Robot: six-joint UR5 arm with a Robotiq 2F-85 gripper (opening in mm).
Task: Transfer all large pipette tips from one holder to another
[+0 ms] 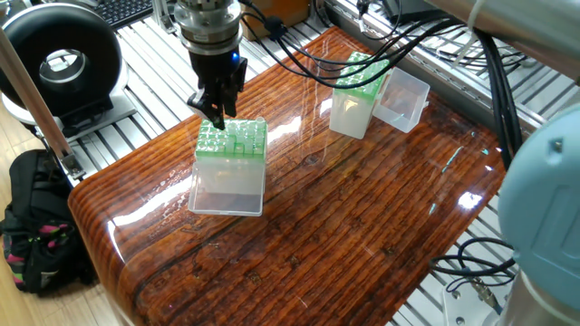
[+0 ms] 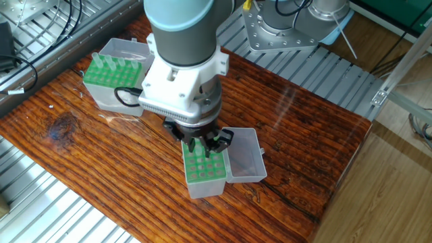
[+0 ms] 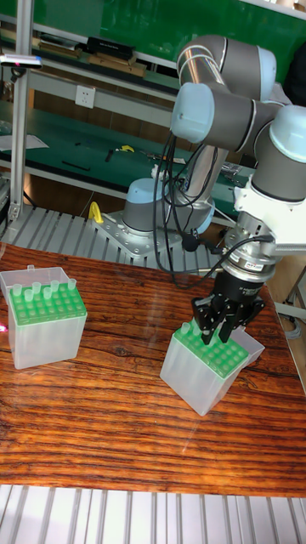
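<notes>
One fixed view
Boxes: two green-topped tip boxes on the wooden counter (image 1: pixel 344 226), the near box (image 1: pixel 230 166) under the arm and the far box (image 1: pixel 356 94) well apart toward the counter's back edge.
Lids: two clear lids; only the far box lid (image 1: pixel 403 98) is plain here, hinged open beside its box.
Hand: the hand (image 1: pixel 216 109) hangs over a corner of the near box's green rack; its dark fingers look close together, but whether they clamp anything cannot be told.
Bystanders: one black ring-shaped device (image 1: pixel 62 60) and one dark backpack (image 1: pixel 36 226) off the counter.

The other fixed view
Boxes: the same two, near box (image 2: pixel 204 169) and far box (image 2: pixel 116 81).
Large pipette tips: the large pipette tips (image 2: pixel 108 65) stand up along one edge of the far box; their count is too blurred to give.
Hand: the hand's dark fingers show below the white wrist flange.
Lid: the near box lid (image 2: pixel 244 156) lies open, touching its box.

Tall fixed view
Boxes: two, the near box (image 3: pixel 208 367) tilted in the picture and the far box (image 3: pixel 44 314) at left.
Large pipette tips: about four tips (image 3: pixel 40 292) rise from the far box's back row.
Hand: the hand (image 3: pixel 219 330) sits just above the near box's rack, fingertips low over the holes; any tip between them cannot be made out.
</notes>
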